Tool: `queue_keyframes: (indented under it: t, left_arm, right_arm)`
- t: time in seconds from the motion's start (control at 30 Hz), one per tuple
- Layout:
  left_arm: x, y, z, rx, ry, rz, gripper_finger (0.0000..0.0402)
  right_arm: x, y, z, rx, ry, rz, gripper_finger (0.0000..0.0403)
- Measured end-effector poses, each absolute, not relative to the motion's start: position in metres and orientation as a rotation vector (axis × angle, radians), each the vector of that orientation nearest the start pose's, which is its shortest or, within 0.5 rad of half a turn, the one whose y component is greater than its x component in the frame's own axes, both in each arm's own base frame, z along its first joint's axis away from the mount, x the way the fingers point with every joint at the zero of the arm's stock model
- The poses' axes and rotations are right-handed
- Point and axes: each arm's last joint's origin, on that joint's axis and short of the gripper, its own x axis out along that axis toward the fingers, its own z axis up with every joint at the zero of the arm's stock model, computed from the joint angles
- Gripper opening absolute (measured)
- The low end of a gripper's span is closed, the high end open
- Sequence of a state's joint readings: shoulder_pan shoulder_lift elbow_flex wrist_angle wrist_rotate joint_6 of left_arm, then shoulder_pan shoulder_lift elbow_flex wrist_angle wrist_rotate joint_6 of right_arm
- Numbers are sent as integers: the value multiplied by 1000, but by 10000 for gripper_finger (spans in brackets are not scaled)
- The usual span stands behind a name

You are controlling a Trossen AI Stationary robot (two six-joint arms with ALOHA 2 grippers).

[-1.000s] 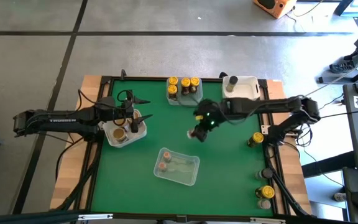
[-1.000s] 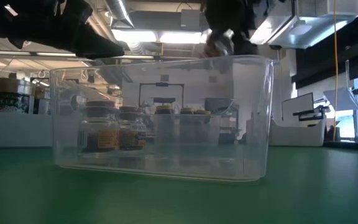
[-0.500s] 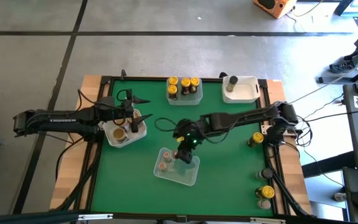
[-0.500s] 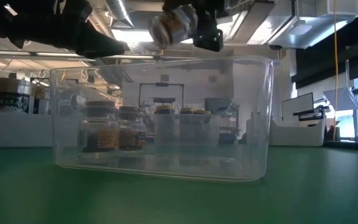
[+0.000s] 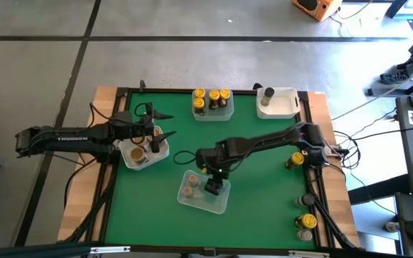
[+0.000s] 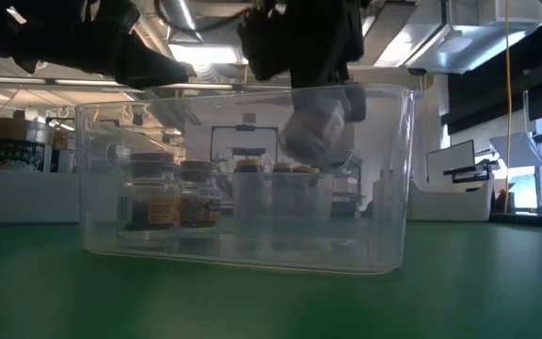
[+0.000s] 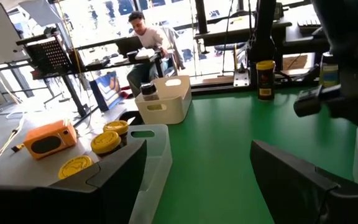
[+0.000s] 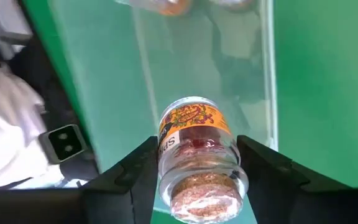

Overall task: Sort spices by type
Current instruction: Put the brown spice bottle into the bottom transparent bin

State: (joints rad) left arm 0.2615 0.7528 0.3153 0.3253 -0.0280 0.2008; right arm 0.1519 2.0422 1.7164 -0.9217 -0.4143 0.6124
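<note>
The spice jar (image 8: 196, 149) with the pinkish-brown lid is clamped in the right gripper (image 5: 212, 185), hanging tilted inside the clear tub (image 5: 221, 203) near the table's front, while the left gripper (image 5: 158, 136) sits spread open over the white tub (image 5: 127, 152) on the left.

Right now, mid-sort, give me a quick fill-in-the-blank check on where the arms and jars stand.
1. The right gripper holds a spice jar over the ____ tub.
2. The jar's stopper looks like ____.
3. The white tub at the far edge holds ____ jar.
4. The left gripper, open, hangs over a tub on the table's ____ side.

Missing words: clear; cork; one; left
</note>
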Motion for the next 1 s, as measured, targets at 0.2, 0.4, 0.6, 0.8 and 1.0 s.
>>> queue_keyframes:
  t: [0.2,0.4,0.6,0.8,1.0]
  left_arm:
    - [165,45,224,174,138,278,285]
    - [165,45,224,171,138,278,285]
    - [165,45,224,171,138,278,285]
    - [165,45,224,172,137,278,285]
    - [165,45,224,171,137,278,285]
  right_arm:
    - [417,81,208,681,1444,66,196]
    - [416,81,195,673,1505,25,196]
    - [412,77,189,598,1533,-71,194]
    - [409,74,188,509,1544,-153,199]
    - [406,72,185,460,1564,-209,201]
